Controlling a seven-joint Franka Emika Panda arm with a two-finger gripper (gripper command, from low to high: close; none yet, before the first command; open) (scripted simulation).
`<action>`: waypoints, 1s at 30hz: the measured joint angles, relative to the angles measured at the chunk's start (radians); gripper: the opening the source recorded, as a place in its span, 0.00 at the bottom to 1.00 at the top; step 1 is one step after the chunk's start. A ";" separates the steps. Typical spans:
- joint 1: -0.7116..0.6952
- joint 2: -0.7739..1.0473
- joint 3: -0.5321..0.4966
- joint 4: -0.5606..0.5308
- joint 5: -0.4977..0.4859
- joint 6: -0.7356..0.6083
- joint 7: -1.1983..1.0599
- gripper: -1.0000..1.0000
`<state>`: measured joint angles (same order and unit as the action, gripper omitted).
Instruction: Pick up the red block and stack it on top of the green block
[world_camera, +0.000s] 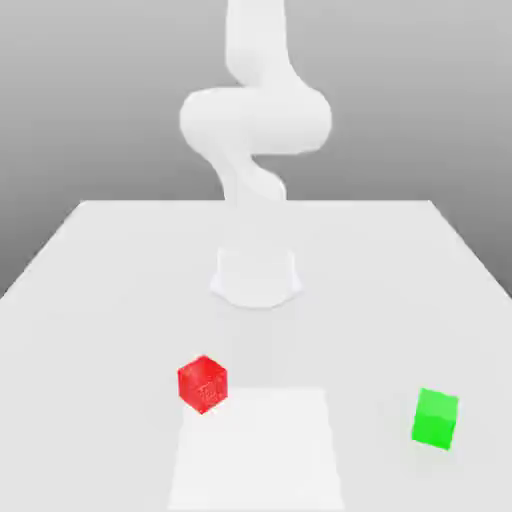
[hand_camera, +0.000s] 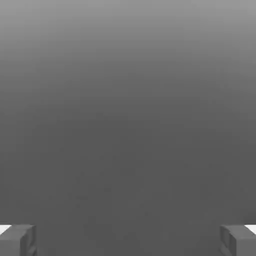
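The red block lies on the white table, toward the exterior view's left and near the front. The green block rests on the same table at the exterior view's right, well apart from the red one. In the hand view my gripper stands open, its two grey fingertips far apart with nothing between them, facing a plain grey background. The white arm rises behind the blocks in the exterior view.
The arm's round base stands on the table behind the blocks. A slightly brighter rectangular patch marks the table surface between the two blocks.
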<state>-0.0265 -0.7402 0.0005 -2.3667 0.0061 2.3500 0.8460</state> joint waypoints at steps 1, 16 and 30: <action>-0.013 0.030 0.001 -0.032 0.003 0.024 0.023 0.50; -0.196 0.513 0.022 -0.523 0.005 0.409 0.415 0.50; -0.212 0.918 0.003 -0.541 -0.017 0.737 0.492 0.00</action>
<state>-0.2389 0.1777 0.0037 -2.9082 -0.0111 3.0873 1.3382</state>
